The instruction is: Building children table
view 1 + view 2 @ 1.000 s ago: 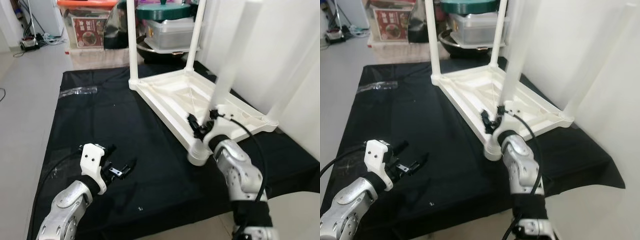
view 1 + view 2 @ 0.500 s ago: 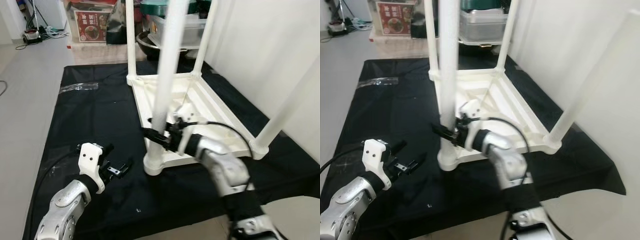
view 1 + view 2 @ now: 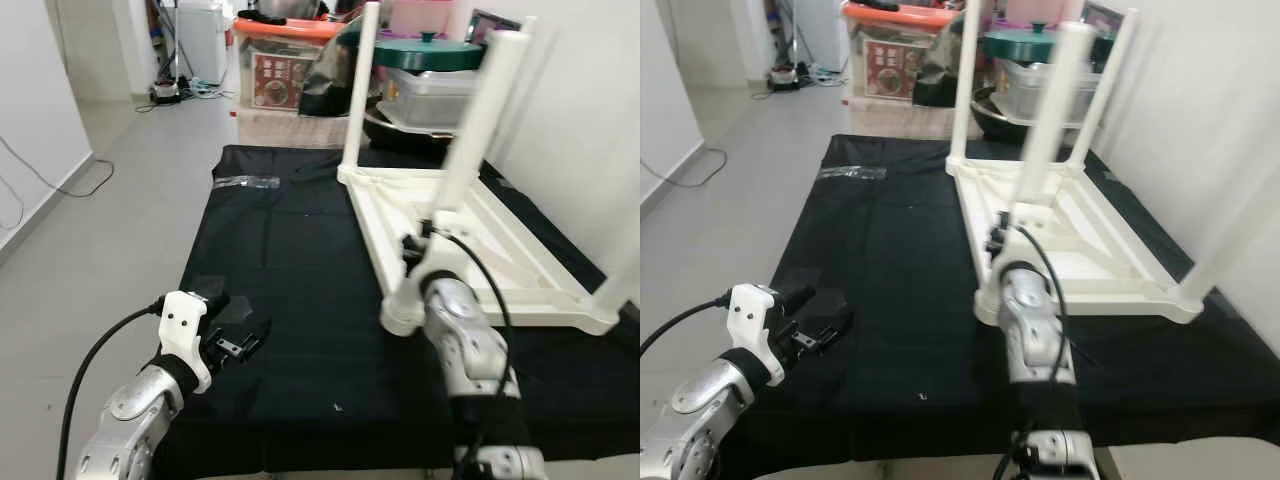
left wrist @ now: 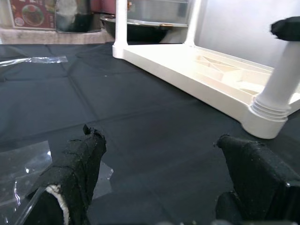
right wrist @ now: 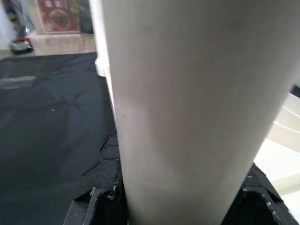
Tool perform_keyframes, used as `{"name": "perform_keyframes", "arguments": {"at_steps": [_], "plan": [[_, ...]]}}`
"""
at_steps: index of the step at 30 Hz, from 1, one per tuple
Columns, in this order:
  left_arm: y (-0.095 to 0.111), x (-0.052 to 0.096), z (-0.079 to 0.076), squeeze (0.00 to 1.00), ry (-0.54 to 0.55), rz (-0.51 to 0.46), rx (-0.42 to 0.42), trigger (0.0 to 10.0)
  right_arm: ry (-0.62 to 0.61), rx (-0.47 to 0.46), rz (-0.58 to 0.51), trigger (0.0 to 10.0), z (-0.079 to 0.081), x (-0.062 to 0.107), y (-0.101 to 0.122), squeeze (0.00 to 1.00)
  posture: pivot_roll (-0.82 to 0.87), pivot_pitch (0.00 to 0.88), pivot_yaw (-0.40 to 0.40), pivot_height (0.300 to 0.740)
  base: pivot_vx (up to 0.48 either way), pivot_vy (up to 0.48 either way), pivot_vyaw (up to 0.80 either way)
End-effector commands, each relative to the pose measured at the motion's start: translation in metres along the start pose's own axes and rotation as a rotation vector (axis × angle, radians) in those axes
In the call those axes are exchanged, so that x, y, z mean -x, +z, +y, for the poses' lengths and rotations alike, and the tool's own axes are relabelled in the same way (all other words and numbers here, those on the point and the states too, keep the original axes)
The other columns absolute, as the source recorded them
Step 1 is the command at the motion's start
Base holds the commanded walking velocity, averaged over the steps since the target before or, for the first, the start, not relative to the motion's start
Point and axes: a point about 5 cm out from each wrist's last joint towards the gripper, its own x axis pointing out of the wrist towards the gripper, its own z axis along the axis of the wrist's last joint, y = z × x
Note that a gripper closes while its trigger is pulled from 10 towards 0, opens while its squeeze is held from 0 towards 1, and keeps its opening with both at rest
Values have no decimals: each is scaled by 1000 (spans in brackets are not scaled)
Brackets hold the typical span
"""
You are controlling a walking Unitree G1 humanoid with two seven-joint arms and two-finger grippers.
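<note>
A white children's table (image 3: 480, 240) lies upside down on a black cloth (image 3: 290, 250), with its legs pointing up. My right gripper (image 3: 413, 248) is shut on the near-left leg (image 3: 470, 140), low down just above its socket. In the right wrist view that leg (image 5: 178, 103) stands between the two black fingers (image 5: 101, 199). My left gripper (image 3: 243, 337) hovers low over the cloth to the left of the table, open, nothing between its fingers (image 4: 75, 173). From the left wrist view the leg's base (image 4: 274, 108) stands ahead.
A strip of clear plastic (image 3: 245, 181) lies at the cloth's far side, and another clear film (image 4: 18, 164) lies by my left gripper. Storage boxes (image 3: 290, 75) and a green-lidded pot (image 3: 440, 55) stand behind the table. A white wall (image 3: 590, 120) runs close on the right; bare floor (image 3: 110, 230) on the left.
The whole picture has shifted, so the camera has moved. My right gripper stays shut on the same table leg. My left gripper is still open over the cloth.
</note>
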Motion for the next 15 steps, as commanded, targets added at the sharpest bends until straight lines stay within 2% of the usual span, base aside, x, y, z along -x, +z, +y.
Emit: {"name": "perform_keyframes", "arguments": {"at_steps": [1, 3, 4, 5, 6, 7, 8, 9, 10, 11, 12, 13, 15], "plan": [[1, 0, -1, 0, -15, 4, 2, 10000, -47, 66, 176, 10000, -13, 4, -34, 0, 34, 0, -71, 740, 0, 0, 0], [1, 0, -1, 0, -15, 4, 2, 10000, -47, 66, 176, 10000, -13, 4, -34, 0, 34, 0, -71, 740, 0, 0, 0], [1, -1, -1, 0, -16, 5, 1, 10000, -2, 68, 163, 10000, -6, 6, -32, 0, 33, 0, -71, 740, 0, 0, 0], [1, -1, 0, 0, -13, 5, -1, 10000, 114, 17, 102, 10000, 8, 2, -19, 1000, 42, 0, -75, 740, 0, 0, 0], [1, -1, 1, 0, -11, 6, -2, 10000, 178, -24, 61, 10000, 17, -1, -10, 1000, 44, 0, -76, 740, 0, 0, 0], [1, -1, 1, 0, -11, 6, -2, 10000, 178, -24, 61, 10000, 17, -1, -10, 1000, 44, 0, -76, 740, 0, 0, 0], [1, -1, 2, 0, -9, 5, -2, 10000, 282, -66, 6, 10000, 27, -5, 6, 1000, 47, 0, -76, 740, 0, 0, 0], [1, -1, 2, 0, -9, 5, -2, 10000, 282, -66, 6, 10000, 27, -5, 6, 1000, 47, 0, -76, 740, 0, 0, 0], [1, -2, 3, 0, -7, 5, -2, 10000, 404, -67, -53, 10000, 36, -7, 23, 0, 45, 0, -76, 740, 0, 0, 0], [1, -2, 3, 0, -6, 4, -2, 10000, 530, -70, -109, 10000, 42, -10, 39, 0, 46, 0, -79, 740, 0, 0, 0], [1, -2, 3, 0, -6, 4, -2, 10000, 530, -70, -109, 10000, 42, -10, 39, 0, 46, 0, -79, 740, 0, 0, 0], [1, -4, 4, 0, -7, 3, -2, 10000, 706, -57, -196, 10000, 44, -13, 60, 0, 56, 0, -85, 740, 0, 0, 0], [1, -5, 3, 0, -7, 2, -1, 10000, 798, -40, -236, 10000, 43, -16, 67, 0, 59, 0, -87, 740, 0, 0, 0]]}}
